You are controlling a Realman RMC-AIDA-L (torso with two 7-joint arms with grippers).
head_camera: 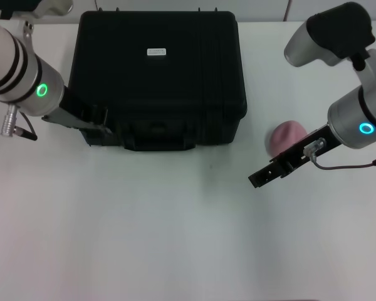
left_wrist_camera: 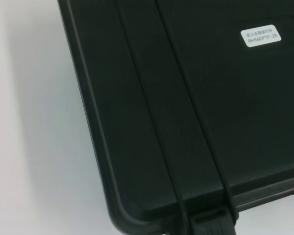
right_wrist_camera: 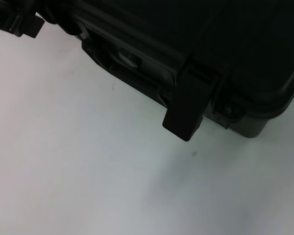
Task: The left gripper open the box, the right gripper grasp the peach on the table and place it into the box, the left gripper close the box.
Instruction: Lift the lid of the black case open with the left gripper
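Black box (head_camera: 156, 75) sits lid down at the table's (head_camera: 144, 232) far side. Left gripper (head_camera: 100, 122) at its front-left corner; finger state cannot be told. Right gripper (head_camera: 263, 175), fingers wide open and empty, just beside the peach (head_camera: 285, 137) right of the box.

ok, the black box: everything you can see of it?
The box is a black hard-plastic case, lid down, flat on the table at the far side. White label on the ribbed lid; handle and latches on the front, one latch flipped out. The left claw is at its front-left corner.
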